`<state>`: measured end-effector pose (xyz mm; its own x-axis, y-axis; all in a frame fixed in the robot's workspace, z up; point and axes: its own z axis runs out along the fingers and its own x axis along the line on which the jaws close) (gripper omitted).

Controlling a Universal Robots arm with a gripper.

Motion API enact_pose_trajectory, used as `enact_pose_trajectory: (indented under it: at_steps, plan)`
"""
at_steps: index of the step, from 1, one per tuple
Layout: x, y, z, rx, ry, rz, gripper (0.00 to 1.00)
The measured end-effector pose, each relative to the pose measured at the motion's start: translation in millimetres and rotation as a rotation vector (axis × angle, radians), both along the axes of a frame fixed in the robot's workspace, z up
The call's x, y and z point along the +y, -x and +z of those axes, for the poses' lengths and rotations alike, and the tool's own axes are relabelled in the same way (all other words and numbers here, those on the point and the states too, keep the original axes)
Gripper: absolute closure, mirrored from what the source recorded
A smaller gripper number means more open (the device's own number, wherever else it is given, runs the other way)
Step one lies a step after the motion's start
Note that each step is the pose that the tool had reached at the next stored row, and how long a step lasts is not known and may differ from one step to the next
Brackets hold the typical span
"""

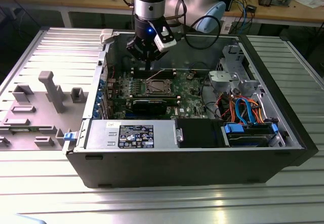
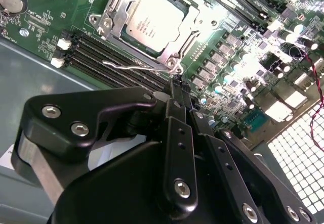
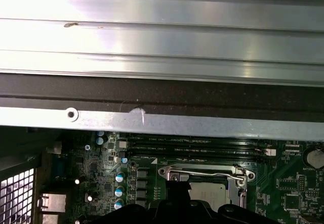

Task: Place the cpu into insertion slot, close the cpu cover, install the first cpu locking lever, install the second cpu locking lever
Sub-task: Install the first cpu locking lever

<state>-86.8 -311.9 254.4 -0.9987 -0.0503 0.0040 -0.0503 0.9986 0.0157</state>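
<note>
While the arm is hanging inside the open computer case (image 1: 202,168), its gripper (image 1: 147,57) is hovering above the far edge of the motherboard (image 1: 190,90), clear of every part on it. In the second wrist view the gripper (image 2: 181,93) is showing its two black fingers (image 2: 177,133) drawn together at the tips, and it is carrying nothing. The insertion slot (image 1: 158,86) is lying below the gripper and a little toward the exterior view's right, nearer the front of the case. The cpu cover (image 2: 200,19) is resting flat on that slot, framing the chip through its window. The cpu (image 2: 154,21) is already sitting in the slot, silvery top facing up. A thin wire locking lever (image 2: 132,66) is running along the socket side that faces the fingertips, its long axis slanting away from that edge and crossing the dark memory slots (image 2: 86,47); it is lying just beside the socket and looks unlatched, by my reading. Of all the socket's parts, this lever is lying nearest the fingertips.
</note>
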Motion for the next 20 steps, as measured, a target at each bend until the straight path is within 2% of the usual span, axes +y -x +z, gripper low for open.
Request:
enact_pose_trajectory:
  at_steps: [7,10,11,14,20]
  plan:
    - [0.1,-0.4,-0.7,-0.0003,0.0002,0.0,0.89]
    - [0.0,-3.8,-2.0,-0.0002,0.0005,0.0,0.89]
    - [0.0,-5.1,-2.6,-0.0003,-0.0007,0.0,0.89]
    - [-0.1,-6.8,-3.7,-0.0002,-0.0126,0.0,0.89]
    - [-0.1,-7.0,-6.0,-0.0001,-0.0136,0.0,0.89]
